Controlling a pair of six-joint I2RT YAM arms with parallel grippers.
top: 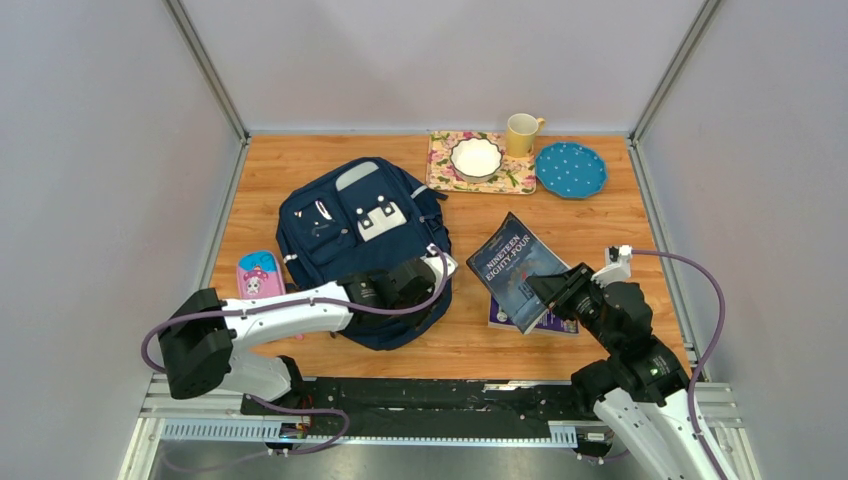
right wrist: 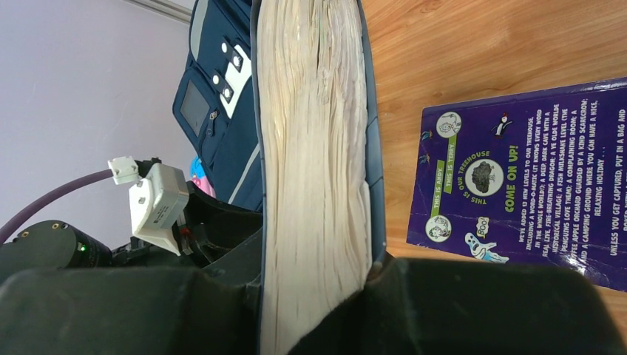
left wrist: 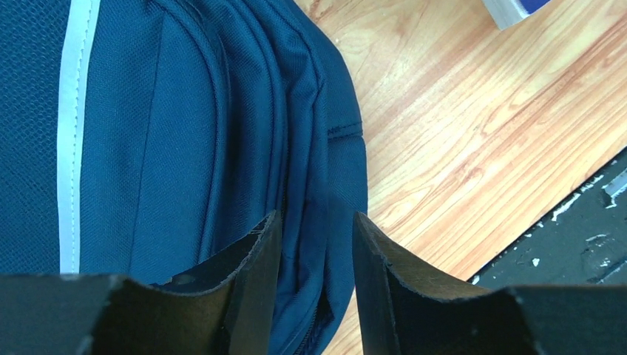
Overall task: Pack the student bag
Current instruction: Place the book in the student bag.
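The student bag (top: 360, 235) is a navy backpack lying flat on the wooden table, front pockets up. At its near right rim, my left gripper (top: 405, 283) is part open around a bunched fold of the bag's fabric (left wrist: 185, 148) beside the zip, and the left wrist view shows that fold running between the fingertips of the gripper (left wrist: 316, 218). My right gripper (top: 560, 287) is shut on a thick blue paperback (top: 515, 262), held tilted above the table right of the bag. In the right wrist view the book's page edges (right wrist: 314, 133) fill the jaws of the gripper (right wrist: 314, 274).
A purple book (top: 560, 325) lies flat under the held paperback. A pink pencil case (top: 258, 275) sits left of the bag. At the back stand a floral mat with a white bowl (top: 476, 158), a yellow mug (top: 521, 134) and a blue dotted plate (top: 570, 169).
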